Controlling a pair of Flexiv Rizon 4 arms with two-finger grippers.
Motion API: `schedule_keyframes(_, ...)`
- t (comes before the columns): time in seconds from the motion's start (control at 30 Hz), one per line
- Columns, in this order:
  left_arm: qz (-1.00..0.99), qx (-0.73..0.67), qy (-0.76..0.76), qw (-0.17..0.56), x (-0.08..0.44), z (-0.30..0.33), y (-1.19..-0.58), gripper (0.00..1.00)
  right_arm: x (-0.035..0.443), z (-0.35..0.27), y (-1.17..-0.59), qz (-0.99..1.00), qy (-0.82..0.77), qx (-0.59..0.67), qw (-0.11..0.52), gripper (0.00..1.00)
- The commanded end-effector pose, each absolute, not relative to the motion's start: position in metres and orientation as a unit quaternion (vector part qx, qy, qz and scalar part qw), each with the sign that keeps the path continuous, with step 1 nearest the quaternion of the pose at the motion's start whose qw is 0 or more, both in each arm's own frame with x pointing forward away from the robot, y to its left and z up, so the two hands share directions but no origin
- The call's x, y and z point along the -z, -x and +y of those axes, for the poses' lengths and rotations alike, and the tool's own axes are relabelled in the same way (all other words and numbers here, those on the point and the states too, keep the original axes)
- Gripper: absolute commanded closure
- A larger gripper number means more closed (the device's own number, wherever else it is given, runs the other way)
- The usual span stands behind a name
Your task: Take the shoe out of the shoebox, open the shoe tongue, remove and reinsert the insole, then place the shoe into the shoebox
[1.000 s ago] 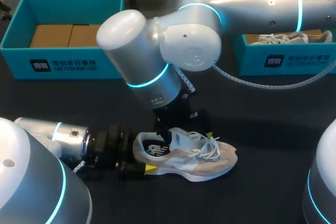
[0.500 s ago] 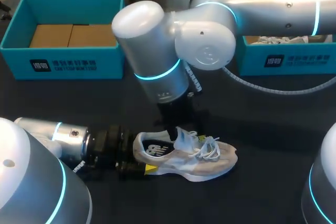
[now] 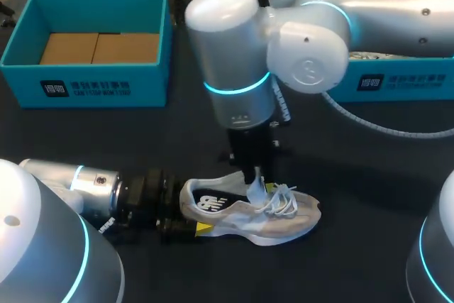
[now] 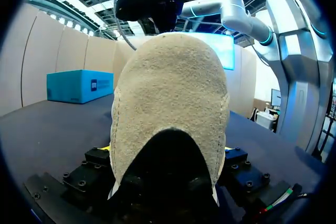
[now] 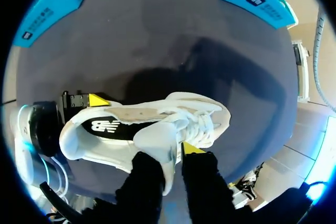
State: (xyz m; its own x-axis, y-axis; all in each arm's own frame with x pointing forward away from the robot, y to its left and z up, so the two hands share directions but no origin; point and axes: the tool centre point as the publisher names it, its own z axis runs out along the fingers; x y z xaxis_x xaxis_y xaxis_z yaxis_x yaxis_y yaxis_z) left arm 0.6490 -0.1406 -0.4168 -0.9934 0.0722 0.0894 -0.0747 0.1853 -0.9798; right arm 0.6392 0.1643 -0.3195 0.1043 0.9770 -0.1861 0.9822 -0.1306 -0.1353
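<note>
The left gripper point(image 3: 190, 211) clamps the heel of the shoe point(image 3: 291, 219) on the table point(image 3: 369, 168). The right gripper point(image 5: 172, 153) pinches its raised tongue point(image 5: 157, 137).

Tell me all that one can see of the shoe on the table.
The shoe is a cream, suede-like sneaker with white laces and a dark insole. It rests on the black table. The left gripper clamps its heel; the right gripper pinches its raised tongue.
</note>
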Motion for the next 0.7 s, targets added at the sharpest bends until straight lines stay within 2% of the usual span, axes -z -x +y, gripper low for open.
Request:
schedule_keyframes(0.03,-0.768,-0.638,-0.002,0.056,0.417,-0.141,-0.648,1.0,0.318,0.151,-0.635,0.407,-0.911,0.072,0.015,1.0)
schedule_keyframes(0.7,-0.768,-0.638,-0.002,0.056,0.417,-0.141,-0.648,1.0,0.331,0.094,-0.647,0.503,-0.848,-0.028,-0.163,1.0)
